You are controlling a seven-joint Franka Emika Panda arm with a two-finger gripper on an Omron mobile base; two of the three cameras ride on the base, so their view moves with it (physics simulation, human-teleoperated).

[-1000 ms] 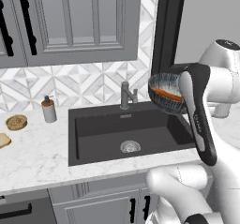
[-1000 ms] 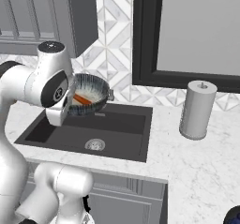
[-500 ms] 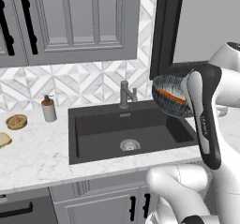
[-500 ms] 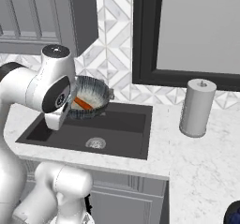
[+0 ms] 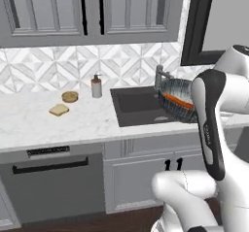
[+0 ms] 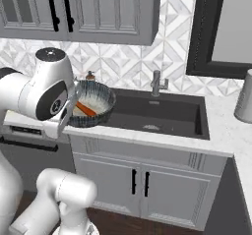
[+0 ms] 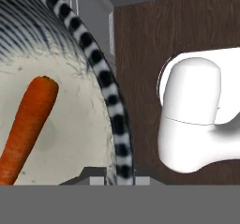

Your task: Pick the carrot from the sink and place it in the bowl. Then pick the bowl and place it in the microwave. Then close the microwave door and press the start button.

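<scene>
gripper [image 7: 119, 178] fingers clamped on the rim of the bowl [image 6: 91, 102], held aloft in front of the sink [image 6: 162, 112], beyond the counter [image 6: 221, 131] edge. carrot [image 7: 29, 124] lies inside, long axis slanted across the pale floor.

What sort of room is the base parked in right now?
A home-style kitchen, rendered. A dark sink with a grey faucet is set in a marble counter, grey cabinets hang above a tiled backsplash, and the arm holds a bowl containing a carrot.
</scene>
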